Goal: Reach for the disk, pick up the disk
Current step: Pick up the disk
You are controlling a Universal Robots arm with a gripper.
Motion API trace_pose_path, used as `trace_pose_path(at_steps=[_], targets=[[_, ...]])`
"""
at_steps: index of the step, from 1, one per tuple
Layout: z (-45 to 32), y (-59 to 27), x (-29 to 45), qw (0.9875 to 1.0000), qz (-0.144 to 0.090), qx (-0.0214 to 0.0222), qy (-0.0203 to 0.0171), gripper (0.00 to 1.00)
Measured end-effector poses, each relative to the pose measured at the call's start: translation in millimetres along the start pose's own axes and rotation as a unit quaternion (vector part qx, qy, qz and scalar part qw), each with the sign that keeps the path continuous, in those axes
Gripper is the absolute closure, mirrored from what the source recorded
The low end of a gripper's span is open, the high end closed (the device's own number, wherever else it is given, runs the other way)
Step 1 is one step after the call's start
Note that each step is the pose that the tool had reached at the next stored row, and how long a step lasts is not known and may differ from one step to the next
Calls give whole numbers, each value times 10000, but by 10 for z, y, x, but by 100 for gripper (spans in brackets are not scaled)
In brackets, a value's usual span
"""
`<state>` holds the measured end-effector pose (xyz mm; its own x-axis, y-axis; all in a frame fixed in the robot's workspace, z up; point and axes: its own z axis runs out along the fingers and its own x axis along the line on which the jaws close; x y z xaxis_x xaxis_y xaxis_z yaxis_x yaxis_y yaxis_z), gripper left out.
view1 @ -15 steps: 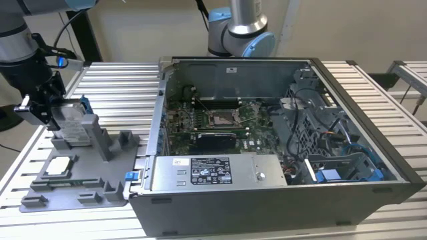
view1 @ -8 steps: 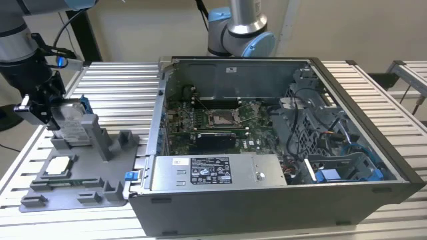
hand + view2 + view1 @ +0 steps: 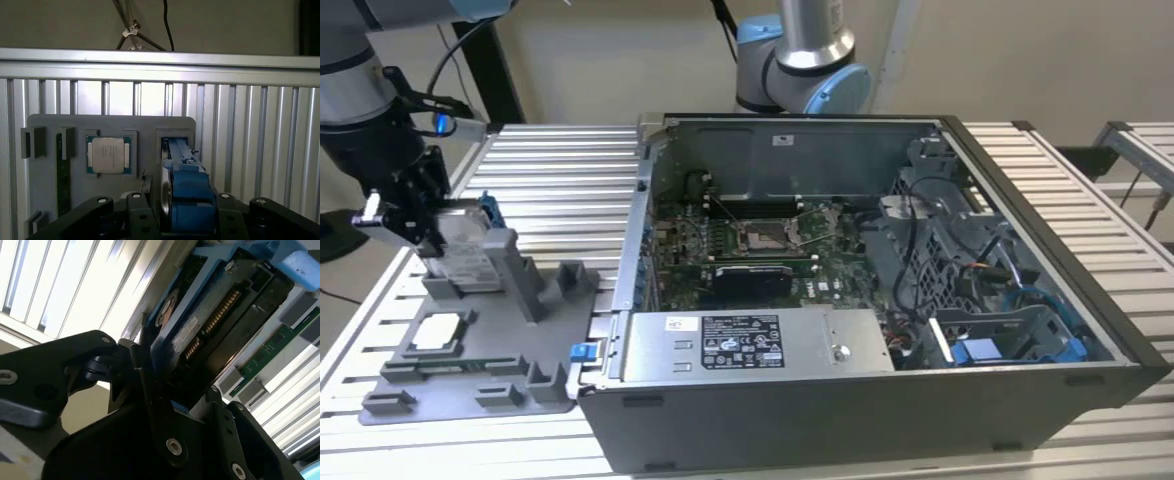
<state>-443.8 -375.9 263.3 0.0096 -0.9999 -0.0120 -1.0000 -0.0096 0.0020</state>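
Robotics lab: opened computer case (image 3: 854, 425) on slatted aluminium bench (image 3: 547, 165).

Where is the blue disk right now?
At the exterior view's left, the disk stands on edge in the grey tray, with the gripper right at it, beside the open computer case.

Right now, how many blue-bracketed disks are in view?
1: the disk stands on edge on the grey tray, at the gripper. Blue parts in the computer case may hide another.
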Motion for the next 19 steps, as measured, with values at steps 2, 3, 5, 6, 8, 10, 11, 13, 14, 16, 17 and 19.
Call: trace_pose_path(at_steps=[2,3,5,6,8,10,11,13,14,16,17,19], targets=[[0,0,0,10000,-1,0,0,100],[0,1,0,10000,0,0,0,100],[0,1,-1,10000,0,0,0,100],[0,1,-1,10000,0,0,0,100],[0,1,0,10000,0,0,0,100],[0,1,0,10000,0,0,0,100],[0,1,0,10000,0,0,0,100],[0,1,0,10000,0,0,0,100],[0,2,0,10000,0,0,0,100],[0,2,0,10000,0,0,0,100],[0,2,0,10000,0,0,0,100],[0,2,0,10000,0,0,0,100]])
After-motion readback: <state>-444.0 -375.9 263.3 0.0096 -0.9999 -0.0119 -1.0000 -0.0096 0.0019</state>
